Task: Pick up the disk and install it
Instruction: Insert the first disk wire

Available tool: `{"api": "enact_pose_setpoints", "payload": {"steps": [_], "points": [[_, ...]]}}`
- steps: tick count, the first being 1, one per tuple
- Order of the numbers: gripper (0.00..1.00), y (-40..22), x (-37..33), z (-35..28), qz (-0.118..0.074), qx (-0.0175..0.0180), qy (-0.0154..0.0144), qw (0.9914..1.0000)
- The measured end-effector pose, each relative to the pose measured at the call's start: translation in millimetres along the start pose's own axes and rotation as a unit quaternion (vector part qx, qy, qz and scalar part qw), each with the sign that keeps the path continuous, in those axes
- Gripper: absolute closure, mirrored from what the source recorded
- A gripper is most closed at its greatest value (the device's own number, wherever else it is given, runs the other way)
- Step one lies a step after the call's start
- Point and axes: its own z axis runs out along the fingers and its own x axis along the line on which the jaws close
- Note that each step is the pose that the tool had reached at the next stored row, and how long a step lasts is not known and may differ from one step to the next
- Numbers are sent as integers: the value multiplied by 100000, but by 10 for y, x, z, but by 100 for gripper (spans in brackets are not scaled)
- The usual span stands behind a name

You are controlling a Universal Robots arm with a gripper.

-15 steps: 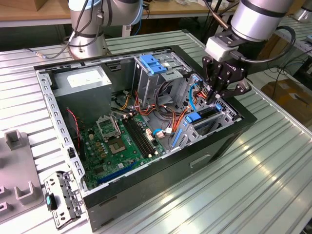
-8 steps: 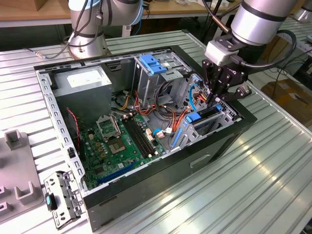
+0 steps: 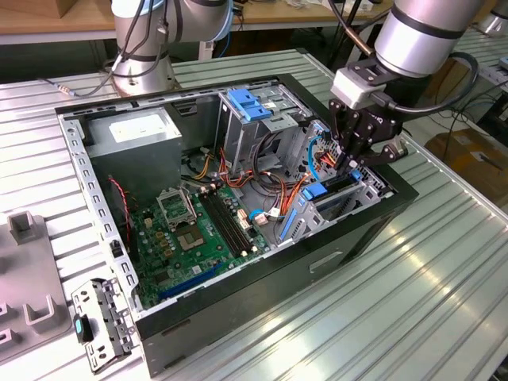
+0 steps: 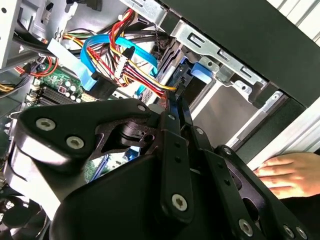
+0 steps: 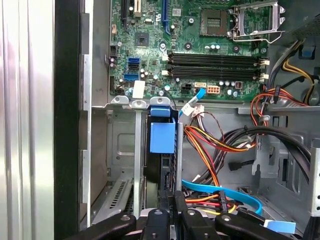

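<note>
The disk [image 5: 162, 136] stands on edge in a slot of the grey metal drive cage [image 5: 120, 145] at the front of the open computer case [image 3: 238, 317]. Its blue carrier tab [image 4: 202, 71] sticks out at the end of the slot. In the exterior view the disk [image 3: 317, 193] sits low in the cage at the case's right end. My gripper [image 3: 352, 163] reaches down into the case right above it. In both wrist views the black fingers [image 5: 180, 210] are drawn close together on the disk's thin edge, so the gripper [image 4: 177, 105] is shut on it.
Bundles of red, yellow, orange and blue cables [image 5: 215, 165] crowd beside the slot. The motherboard [image 3: 198, 230], a power supply [image 3: 135, 131] and a blue bracket on the upper drive bay [image 3: 250, 103] fill the case. A person's hand [image 4: 285, 170] rests outside the case wall. Grey fixtures [image 3: 24, 230] lie on the exterior view's left.
</note>
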Motion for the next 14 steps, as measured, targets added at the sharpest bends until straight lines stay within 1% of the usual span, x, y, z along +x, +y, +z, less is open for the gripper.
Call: {"api": "enact_pose_setpoints", "payload": {"steps": [4,7,11,14], "points": [[84,-12,0,18,-4,1,-12,100000],[84,-17,-1,32,-9,-116,-2,100000],[84,-16,-1,52,-7,-144,10,100000],[84,-15,-1,83,-3,-248,0,100000]]}}
